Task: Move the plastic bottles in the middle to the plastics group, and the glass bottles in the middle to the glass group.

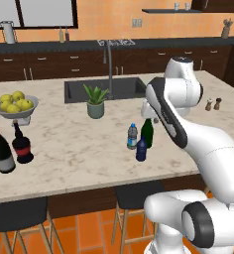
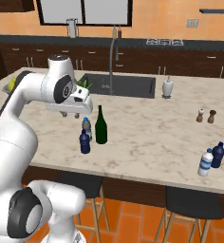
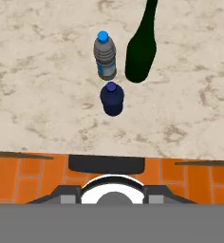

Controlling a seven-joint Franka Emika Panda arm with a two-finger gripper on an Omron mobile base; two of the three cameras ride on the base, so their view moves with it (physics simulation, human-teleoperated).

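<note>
Your gripper (image 2: 70,114) hangs open and empty above the three middle bottles on the desk (image 1: 64,149). The squat blue bottle (image 3: 112,98) stands at 6 o'clock of the clear bottle (image 3: 105,56); both look light, so grip mid-body. The green glass bottle (image 3: 141,47) at 3 o'clock looks heavy, slippery

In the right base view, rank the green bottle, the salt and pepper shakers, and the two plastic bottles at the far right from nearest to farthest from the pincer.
1. Green bottle, just right of and below the pincer.
2. Shakers, well to the right.
3. Two plastic bottles, far right near the front edge.
</note>
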